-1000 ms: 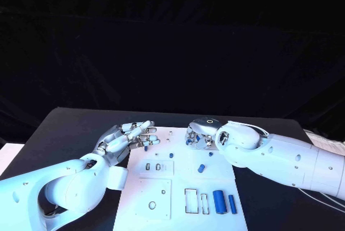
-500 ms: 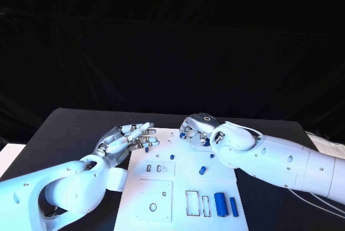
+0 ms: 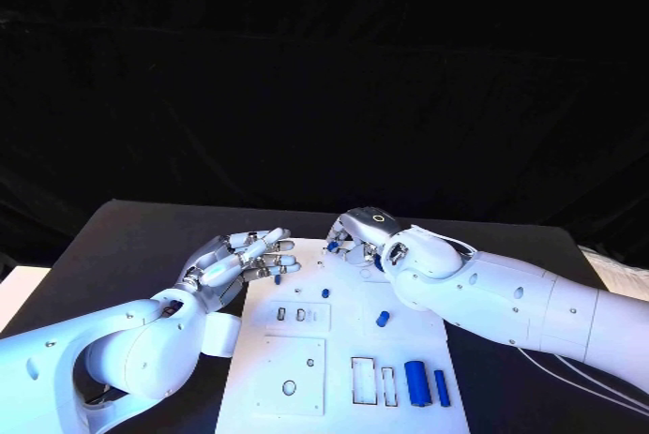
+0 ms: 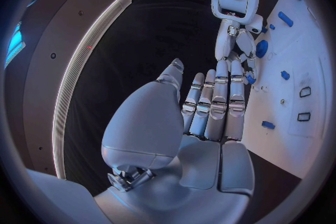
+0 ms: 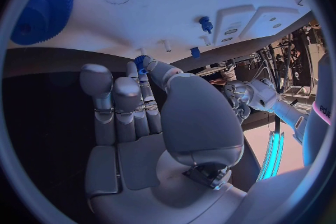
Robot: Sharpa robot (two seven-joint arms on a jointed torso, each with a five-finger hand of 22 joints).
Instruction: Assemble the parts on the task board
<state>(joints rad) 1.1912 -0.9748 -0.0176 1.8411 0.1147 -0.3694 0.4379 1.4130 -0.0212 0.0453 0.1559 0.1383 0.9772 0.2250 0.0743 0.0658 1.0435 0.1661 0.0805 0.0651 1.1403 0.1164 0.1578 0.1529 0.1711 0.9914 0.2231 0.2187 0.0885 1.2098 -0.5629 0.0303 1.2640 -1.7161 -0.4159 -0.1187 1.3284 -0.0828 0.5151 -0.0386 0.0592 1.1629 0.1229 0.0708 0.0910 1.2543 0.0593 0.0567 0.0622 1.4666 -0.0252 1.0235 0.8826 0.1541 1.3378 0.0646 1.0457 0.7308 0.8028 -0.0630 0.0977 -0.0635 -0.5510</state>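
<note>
The white task board [image 3: 305, 359] lies in the middle of the black table. My right hand [image 3: 358, 235] hovers over the board's far edge and pinches a small blue gear [image 5: 140, 61] between thumb and a fingertip. A large blue gear [image 5: 41, 8] sits on the board close by. My left hand [image 3: 244, 258] hangs over the board's left edge with its fingers apart, holding nothing. A blue peg [image 3: 324, 292] and a short blue piece [image 3: 383, 317] lie mid-board. Two blue cylinders [image 3: 415, 380] rest near the front right corner.
Rectangular slots [image 3: 361, 378] and small holes [image 3: 288, 387] are cut into the board's near half. A small blue peg [image 3: 278, 278] stands just below my left hand's fingers. Black tabletop [image 3: 135, 237] lies on both sides of the board.
My right hand has moved left along the board's far edge, keeping the small gear. My left hand has stayed where it was.
</note>
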